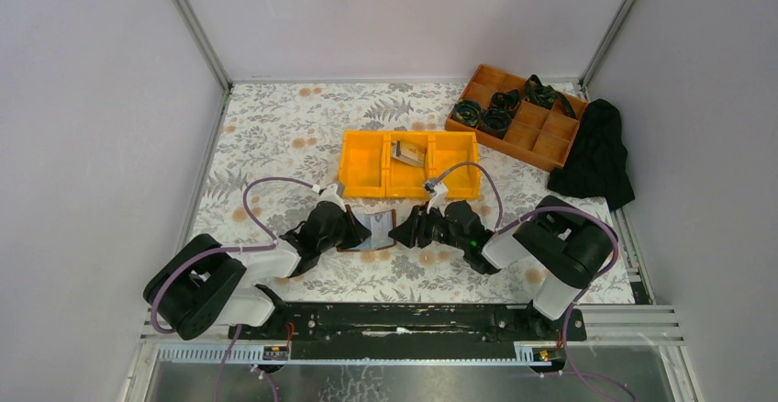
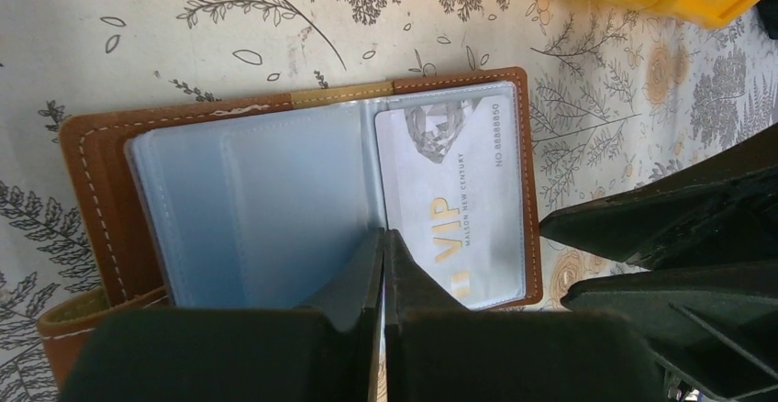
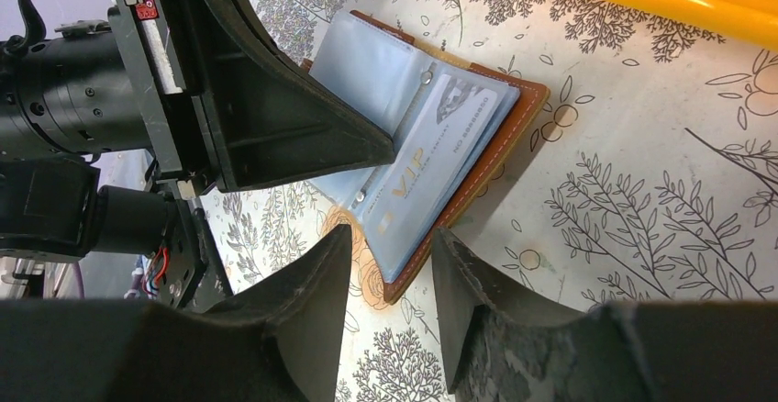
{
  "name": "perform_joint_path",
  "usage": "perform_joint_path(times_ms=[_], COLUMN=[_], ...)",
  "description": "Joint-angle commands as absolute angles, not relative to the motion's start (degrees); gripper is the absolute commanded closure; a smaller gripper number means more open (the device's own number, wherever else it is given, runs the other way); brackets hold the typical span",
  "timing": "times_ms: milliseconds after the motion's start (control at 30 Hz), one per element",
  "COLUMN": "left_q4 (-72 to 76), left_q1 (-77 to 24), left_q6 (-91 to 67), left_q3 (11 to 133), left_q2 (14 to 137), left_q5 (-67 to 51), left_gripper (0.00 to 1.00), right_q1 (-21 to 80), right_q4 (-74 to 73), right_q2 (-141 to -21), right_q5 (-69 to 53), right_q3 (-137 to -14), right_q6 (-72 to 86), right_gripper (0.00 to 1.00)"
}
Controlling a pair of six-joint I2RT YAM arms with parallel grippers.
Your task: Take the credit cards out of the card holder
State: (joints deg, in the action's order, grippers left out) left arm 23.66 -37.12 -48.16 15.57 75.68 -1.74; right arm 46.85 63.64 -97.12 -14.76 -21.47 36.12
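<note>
A brown leather card holder (image 2: 92,200) lies open on the floral table, its clear plastic sleeves spread out. A silvery-grey credit card (image 2: 459,191) marked VIP sits in the right-hand sleeve. My left gripper (image 2: 383,237) is shut, its tips resting on the sleeves at the fold. My right gripper (image 3: 390,237) is open, its fingers either side of the holder's near corner (image 3: 404,278), close to the card (image 3: 431,159). In the top view the holder (image 1: 372,223) lies between the two grippers. Another silvery card (image 1: 406,152) lies in the yellow bin.
A yellow three-compartment bin (image 1: 367,168) stands just behind the holder. An orange-brown divided tray (image 1: 541,136) with dark rolled items is at the back right, and a black cloth (image 1: 596,159) lies beside it. White walls enclose the table.
</note>
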Motion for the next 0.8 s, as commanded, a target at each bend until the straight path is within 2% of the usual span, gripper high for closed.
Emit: perform_joint_path(times_ms=[0,600,700,767], left_q4=[24.21,25.71,25.92,26.02], left_q1=[-37.27,-37.27,-37.26,-37.26], left_q6=[-47.55,-47.54,-47.47,-47.46], left_q3=[14.54,15.16,15.28,15.37], left_q2=[76.53,79.27,79.77,80.01], left_q5=[-3.32,-5.35,-5.65,-5.86], left_gripper=[0.98,0.98,0.98,0.98], right_q1=[47.20,47.18,47.17,47.12], right_q4=[67.83,71.41,71.90,72.13], right_q2=[-97.42,-103.22,-104.31,-105.23], right_q5=[-17.24,-19.88,-19.90,-19.84], right_q3=[-22.78,-25.89,-26.40,-26.91], right_q6=[36.71,38.84,39.17,39.50], right_gripper=[0.56,0.59,0.61,0.68])
